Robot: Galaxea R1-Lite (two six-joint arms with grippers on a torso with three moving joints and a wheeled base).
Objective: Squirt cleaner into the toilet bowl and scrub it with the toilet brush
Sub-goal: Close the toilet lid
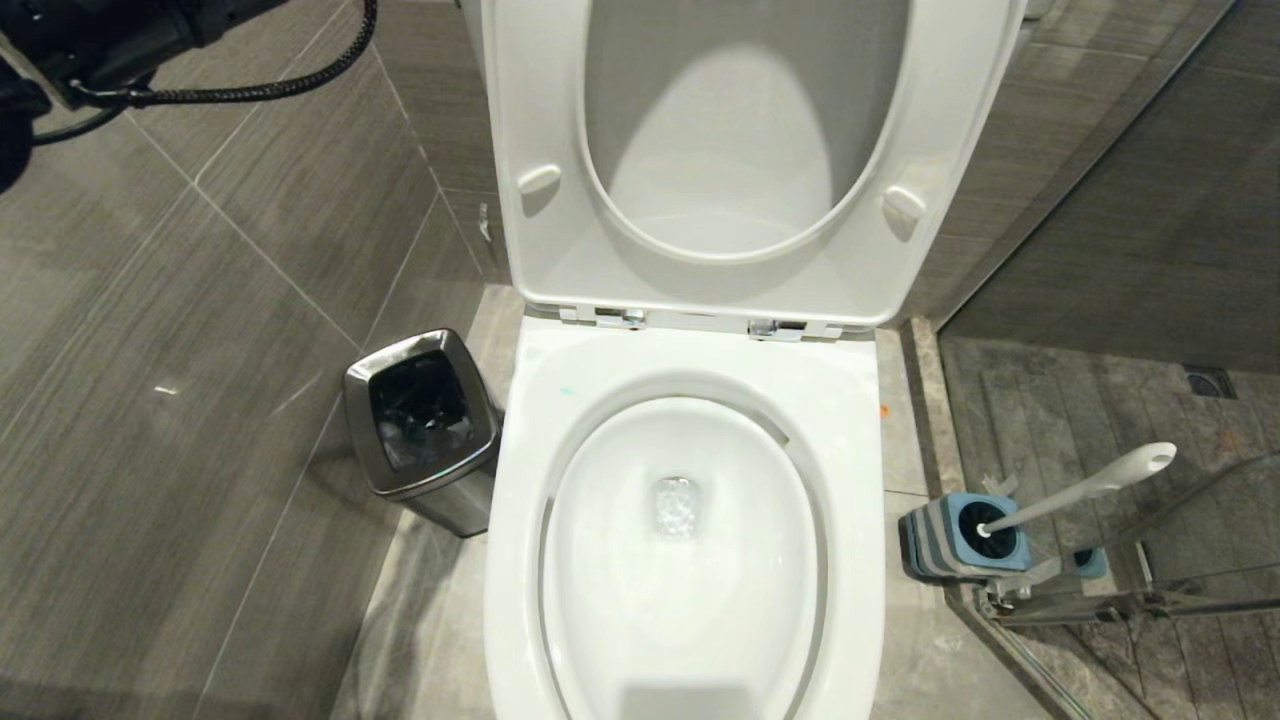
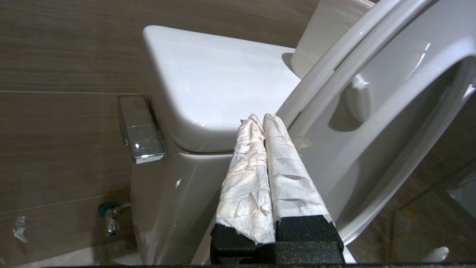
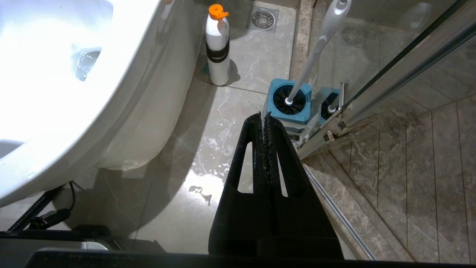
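Observation:
The white toilet bowl lies open below me, with water at its drain and the seat and lid raised. To its right the toilet brush leans in a blue-grey holder, also seen in the right wrist view as the brush and the holder. My right gripper hangs shut and empty above the floor just short of that holder. My left gripper, its fingers wrapped in white paper, is shut and empty, raised beside the tank and the raised lid. Cleaner liquid is in the right wrist view.
A white bottle with an orange cap stands on the floor by the toilet base. A steel bin sits left of the bowl. A glass shower door and its rail close off the right. A chrome flush lever juts from the tank.

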